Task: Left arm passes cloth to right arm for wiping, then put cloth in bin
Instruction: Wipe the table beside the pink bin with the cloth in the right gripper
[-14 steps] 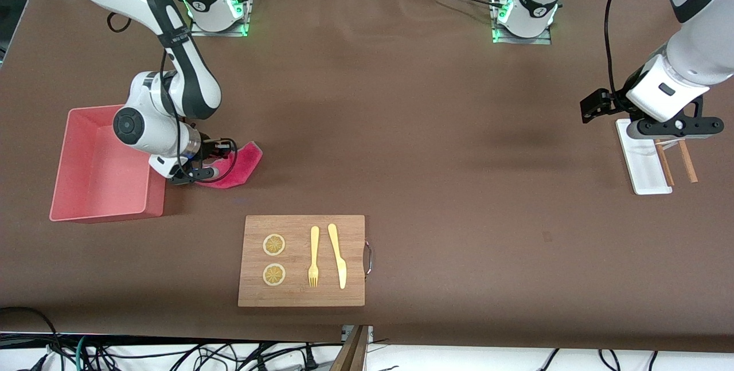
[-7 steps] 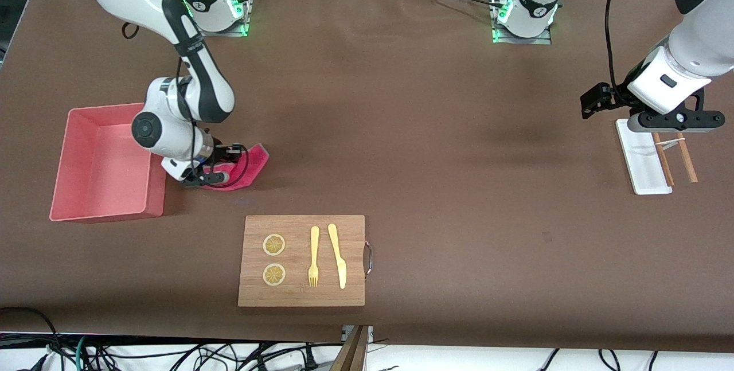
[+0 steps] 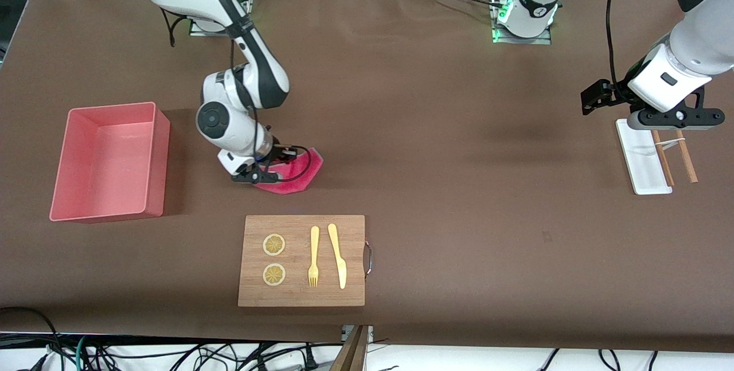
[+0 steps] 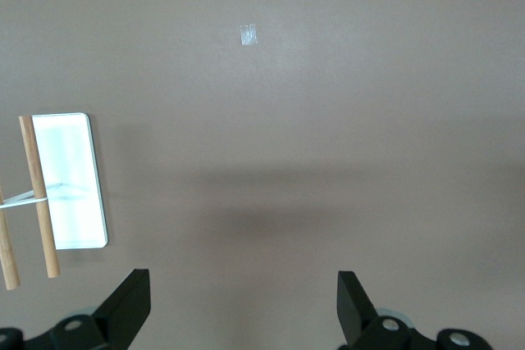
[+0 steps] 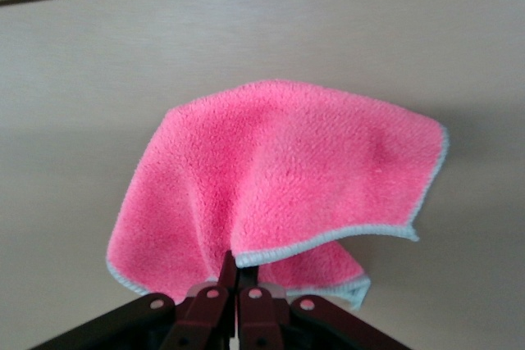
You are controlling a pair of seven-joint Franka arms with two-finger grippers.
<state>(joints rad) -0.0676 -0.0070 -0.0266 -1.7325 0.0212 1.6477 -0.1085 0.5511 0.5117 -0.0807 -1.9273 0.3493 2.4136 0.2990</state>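
The magenta-red cloth [image 3: 293, 175] hangs over the brown table, farther from the front camera than the cutting board. My right gripper [image 3: 265, 168] is shut on the cloth's edge, low above the table surface. In the right wrist view the cloth [image 5: 279, 178] fans out from the pinched fingers [image 5: 236, 272]. The salmon-pink bin [image 3: 109, 159] stands at the right arm's end of the table, apart from the cloth. My left gripper [image 3: 670, 125] hangs open and empty over the white tray, and the arm waits; its fingers [image 4: 131, 305] show wide apart.
A wooden cutting board [image 3: 302, 260] holds two lemon slices, a yellow fork [image 3: 313, 256] and a yellow knife [image 3: 338, 255]. A small white tray [image 3: 642, 159] with two wooden sticks [image 3: 674, 156] lies at the left arm's end; it also shows in the left wrist view [image 4: 74, 179].
My right gripper has carried the cloth over the table away from the bin toward the table's middle. The left gripper has hardly moved.
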